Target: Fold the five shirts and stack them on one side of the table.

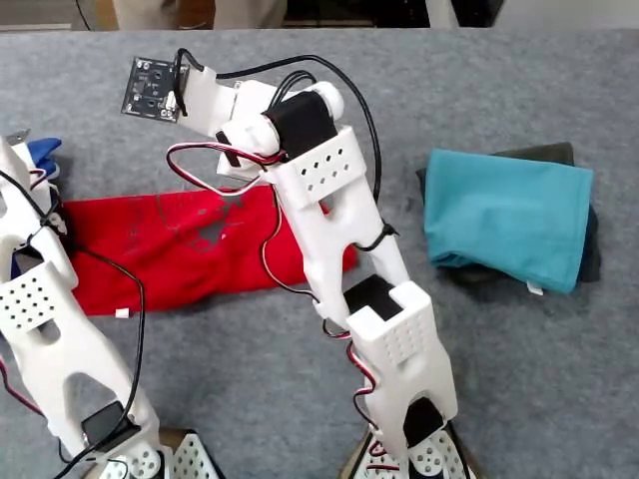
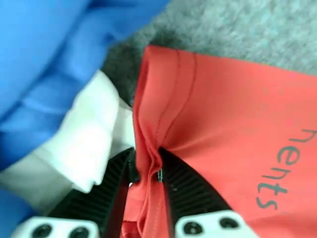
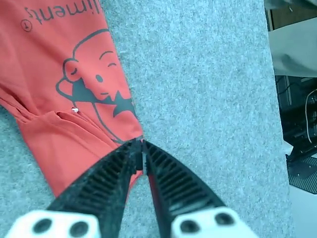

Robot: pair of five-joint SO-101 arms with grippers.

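Bright, even light fills every view, leaving only faint soft shadows on the table.

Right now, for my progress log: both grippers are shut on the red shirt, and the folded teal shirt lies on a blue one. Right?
One slip: in the high view the teal shirt lies on a dark shirt, not blue. Only the left gripper is shut on the red shirt.

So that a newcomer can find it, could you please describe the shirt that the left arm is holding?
On the grey table, look at the left half. The red shirt lies stretched wide there, pinched by the left tool. It is the only red one, next to a blue cloth and apart from the folded teal shirt.
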